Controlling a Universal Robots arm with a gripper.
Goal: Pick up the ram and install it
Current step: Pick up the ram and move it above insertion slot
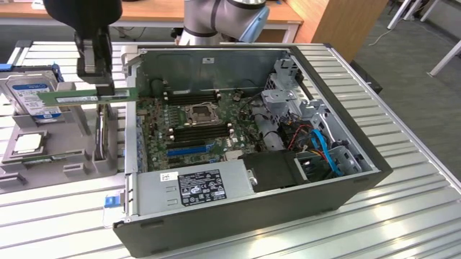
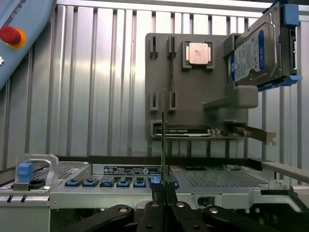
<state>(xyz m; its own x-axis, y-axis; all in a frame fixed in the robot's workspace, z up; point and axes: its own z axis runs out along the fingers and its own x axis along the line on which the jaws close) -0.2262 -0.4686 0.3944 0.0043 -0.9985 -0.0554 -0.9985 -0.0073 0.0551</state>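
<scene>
Claw [image 1: 96, 87] nearly closed, fingers clamped on the ram [image 1: 68, 98]. The ram is gripped along its upper long edge, lies roughly level, and extends past both sides of the claw, raised clear of the surfaces below. In the wrist view the ram [image 2: 164, 135] runs edge-on straight out from between the fingertips. Beneath the claw: grey parts holder [image 1: 81, 167]. Hard drive [image 1: 32, 97] stands beside the claw on the exterior view's left. Open computer case [image 1: 360, 172], motherboard [image 1: 194, 127] exposed, lies on the exterior view's right of the claw.
</scene>
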